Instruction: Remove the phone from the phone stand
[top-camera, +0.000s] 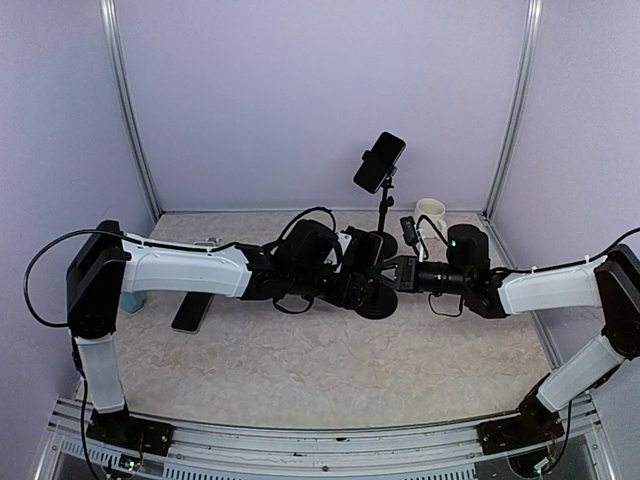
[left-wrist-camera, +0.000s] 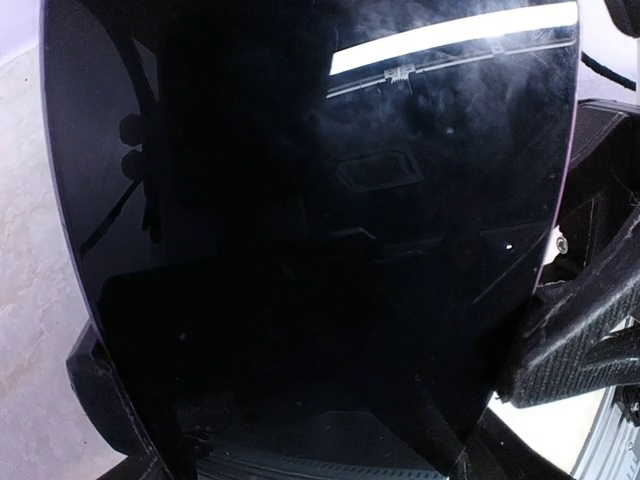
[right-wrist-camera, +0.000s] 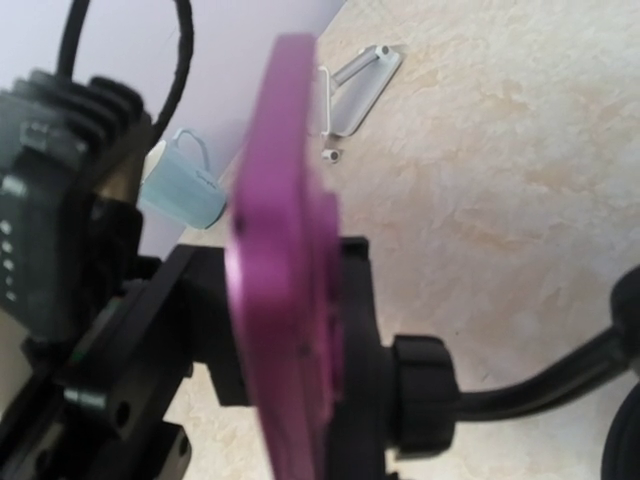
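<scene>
Arms reach in from the near edge and meet mid-table, where we find the purple-backed phone with a black glass face (left-wrist-camera: 300, 250) standing upright in the black clamp phone stand (right-wrist-camera: 355, 340). The left gripper (top-camera: 356, 278) brackets it, a finger (left-wrist-camera: 575, 340) at each long edge, so we judge it to be pinching the phone, ready to draw it out. The right gripper (top-camera: 398, 272) sits beside the stand, probably to steady it against that pull; we cannot tell whether its jaws are spread or pressed together. Off to the left lie a dark flat handset (top-camera: 190, 312) and a pale blue mug (top-camera: 133, 300). Farthest back, a second dark phone (top-camera: 380, 162) sits on a tall thin tripod (top-camera: 383, 215).
</scene>
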